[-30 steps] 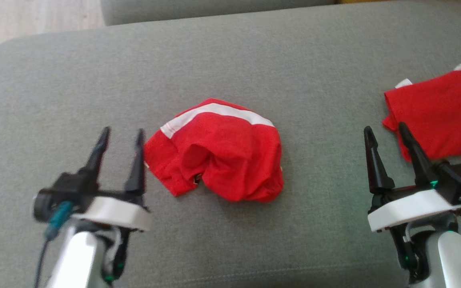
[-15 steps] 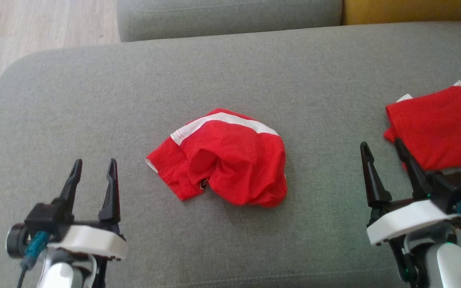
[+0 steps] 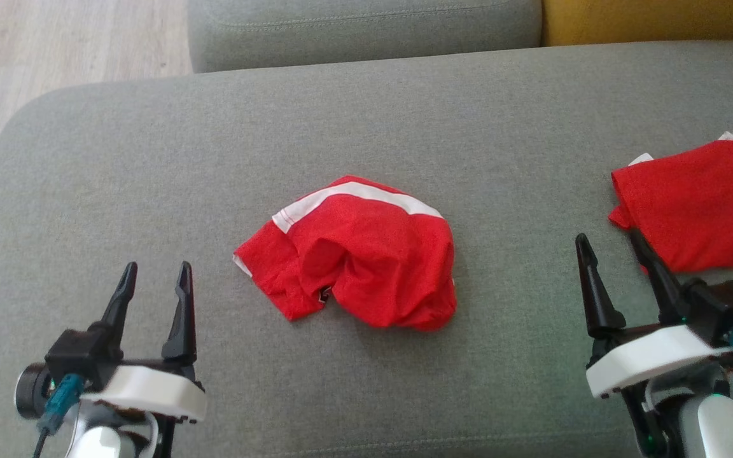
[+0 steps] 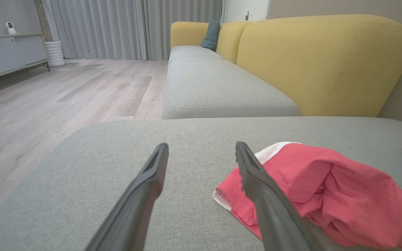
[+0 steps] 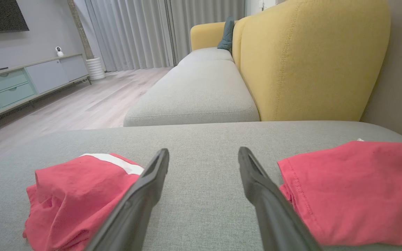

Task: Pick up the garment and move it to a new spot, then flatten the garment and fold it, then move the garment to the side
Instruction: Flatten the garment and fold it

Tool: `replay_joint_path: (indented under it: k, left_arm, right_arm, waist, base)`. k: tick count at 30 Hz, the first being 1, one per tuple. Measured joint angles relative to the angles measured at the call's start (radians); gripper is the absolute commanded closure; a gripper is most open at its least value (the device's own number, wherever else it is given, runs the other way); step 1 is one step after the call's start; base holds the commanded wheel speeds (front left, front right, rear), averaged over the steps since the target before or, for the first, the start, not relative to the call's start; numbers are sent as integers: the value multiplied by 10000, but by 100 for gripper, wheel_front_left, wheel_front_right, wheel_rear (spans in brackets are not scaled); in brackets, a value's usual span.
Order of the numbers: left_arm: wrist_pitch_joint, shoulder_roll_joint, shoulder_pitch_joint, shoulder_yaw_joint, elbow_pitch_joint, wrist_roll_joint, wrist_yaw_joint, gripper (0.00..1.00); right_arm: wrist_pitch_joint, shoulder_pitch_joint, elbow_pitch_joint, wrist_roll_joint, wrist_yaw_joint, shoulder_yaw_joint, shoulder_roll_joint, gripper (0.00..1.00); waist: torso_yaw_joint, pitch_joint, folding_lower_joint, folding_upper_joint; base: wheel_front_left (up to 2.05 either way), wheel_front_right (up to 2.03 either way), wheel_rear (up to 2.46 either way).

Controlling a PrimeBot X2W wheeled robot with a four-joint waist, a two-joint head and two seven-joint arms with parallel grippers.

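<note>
The second red garment (image 3: 697, 203) runs off the right edge of the head view, its lower left corner covered by a finger of the right gripper (image 3: 608, 236), and in the left wrist view a sliver of it peeks in at the right edge. The crumpled red garment (image 3: 366, 254) is bunched over itself, so its inner folds and full shape are hidden, and the small dark mark (image 3: 324, 293) in its crease is too small to tell

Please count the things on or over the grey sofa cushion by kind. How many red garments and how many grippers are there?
Red garments: 2, the crumpled garment with a white stripe and the flatter garment on the robot's right.
Grippers: 2, the left gripper and the right gripper, both open and empty.
Total: 4
</note>
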Motion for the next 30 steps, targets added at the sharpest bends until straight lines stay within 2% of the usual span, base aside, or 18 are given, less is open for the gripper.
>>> replay_joint_path:
  k: [17, 22, 30]
  left_arm:
    - [0, 54, 48, -84, -40, -75, 65, 0]
    - [88, 105, -367, -560, 25, -69, -213, 0]
    - [719, -288, -1882, -1818, 1041, -42, -1221, 0]
  right_arm:
    - [0, 33, -6, 2, 0, -4, 4, 0]
    - [0, 15, -23, 17, 0, 13, 6, 0]
    - [-2, -324, -33, 33, 0, 198, 6, 0]
  waist:
    - [60, 199, 0, 0]
    - [21, 359, 0, 0]
    - [-267, 852, 0, 0]
  base:
    - [0, 0, 0]
    - [0, 0, 0]
    - [0, 0, 0]
